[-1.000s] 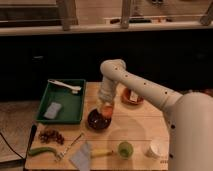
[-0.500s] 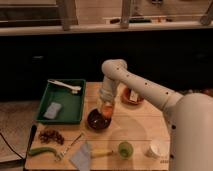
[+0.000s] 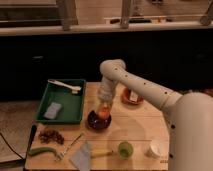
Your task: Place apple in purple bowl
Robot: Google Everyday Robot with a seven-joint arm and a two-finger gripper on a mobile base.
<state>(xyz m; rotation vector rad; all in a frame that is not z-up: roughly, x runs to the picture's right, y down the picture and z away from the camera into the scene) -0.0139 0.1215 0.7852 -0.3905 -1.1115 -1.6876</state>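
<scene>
The apple (image 3: 103, 112) is a small orange-red fruit being let go just over the purple bowl (image 3: 96, 123), a dark round bowl on the wooden table's middle left. My gripper (image 3: 103, 106) hangs from the white arm straight above the bowl, with the apple at its tip. The apple sits over the bowl's far right part, at about rim height. I cannot tell whether it touches the bowl.
A green tray (image 3: 75, 110) with a white brush and a pale sponge stands left of the bowl. An orange bowl (image 3: 131, 96) is behind right. Along the front lie a dark cluster (image 3: 49, 135), a green pepper (image 3: 42, 150), a banana (image 3: 101, 153), a green cup (image 3: 125, 148) and a white cup (image 3: 154, 149).
The gripper with the apple has opened over the purple bowl. Nothing else has moved.
</scene>
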